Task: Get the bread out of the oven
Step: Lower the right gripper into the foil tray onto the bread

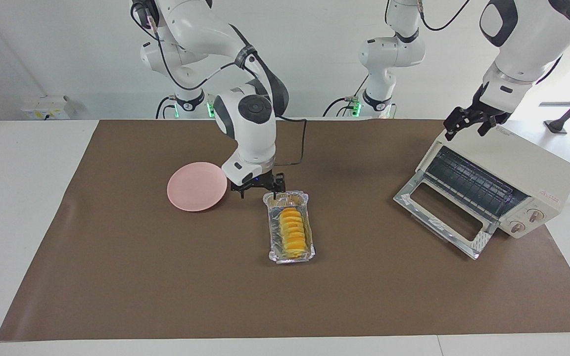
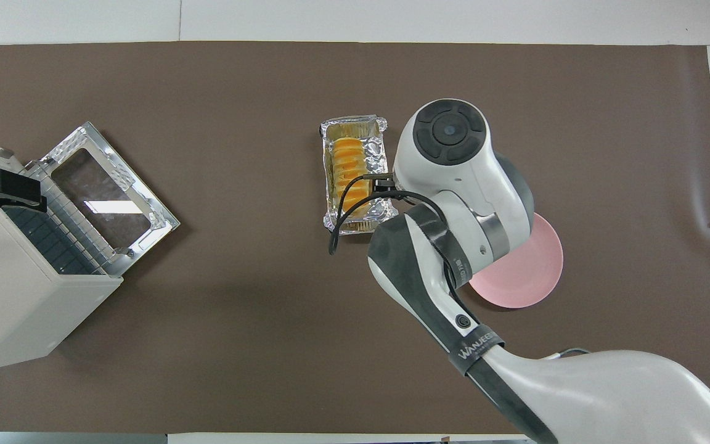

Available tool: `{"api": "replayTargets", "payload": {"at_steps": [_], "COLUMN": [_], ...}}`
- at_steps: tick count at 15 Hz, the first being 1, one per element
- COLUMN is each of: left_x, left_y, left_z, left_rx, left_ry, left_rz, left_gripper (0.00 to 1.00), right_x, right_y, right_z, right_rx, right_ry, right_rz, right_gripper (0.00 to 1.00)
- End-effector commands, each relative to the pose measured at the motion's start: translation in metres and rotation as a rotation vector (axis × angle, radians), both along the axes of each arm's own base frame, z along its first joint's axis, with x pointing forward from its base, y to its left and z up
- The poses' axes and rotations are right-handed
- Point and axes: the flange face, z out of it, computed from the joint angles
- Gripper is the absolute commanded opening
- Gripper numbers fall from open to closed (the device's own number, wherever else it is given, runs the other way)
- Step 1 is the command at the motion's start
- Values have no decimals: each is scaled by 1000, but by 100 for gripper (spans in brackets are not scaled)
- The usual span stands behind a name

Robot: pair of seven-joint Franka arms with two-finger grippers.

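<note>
A white table (image 1: 27, 222) is covered across most of its top by a brown mat (image 1: 166, 277), with a plain white wall seen at the robots' end. Two robot arms, one toaster oven, one foil tray, one loaf and one plate are counted. The cream-white toaster oven (image 1: 527, 168) is set at the left arm's end of the table, its glass-windowed door (image 1: 443, 212) dropped fully open onto the mat and its wire rack (image 1: 473, 183) seen bare. The crinkled silver foil tray (image 1: 291, 227) lies on the mat near the middle of the table, well apart from the oven, and the golden-orange ridged bread (image 1: 292, 233) is held inside it. A round pink plate (image 1: 197, 186), with nothing on it, lies beside the tray toward the right arm's end, slightly nearer to the robots. The right gripper (image 1: 260, 190) is lowered at the tray's end nearer the robots, its fingers parted, the fingertips well above the tray's rim; nothing is gripped. The left gripper (image 1: 468, 121) is poised over the oven's top edge, fingers spread and empty.
</note>
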Motion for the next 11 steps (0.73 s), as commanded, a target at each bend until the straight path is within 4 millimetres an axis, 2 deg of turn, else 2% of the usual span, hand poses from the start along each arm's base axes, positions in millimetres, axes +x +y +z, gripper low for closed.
{"api": "replayTargets", "payload": {"at_steps": [1, 3, 4, 5, 7, 11], "left_x": [-12, -4, -2, -2, 0, 1], "left_y": [-1, -3, -4, -5, -10, -14], "left_z": [5, 21, 28, 29, 30, 30], "left_rx": [-11, -18, -18, -18, -19, -31], "left_ry": [-33, -9, -4, 4, -7, 3], "left_rz": [-6, -7, -10, -13, -21, -25], "left_gripper": [100, 100, 100, 100, 100, 100], "right_x": [29, 41, 42, 44, 53, 54], "right_y": [2, -8, -9, -6, -2, -4], "right_z": [-26, -26, -33, -46, -46, -49], "right_rx": [-1, 22, 18, 14, 23, 21], "right_ry": [-26, -65, -59, -51, -65, -60], "right_rz": [-22, -29, -30, -27, -23, 82], "right_gripper": [100, 100, 100, 100, 100, 100]}}
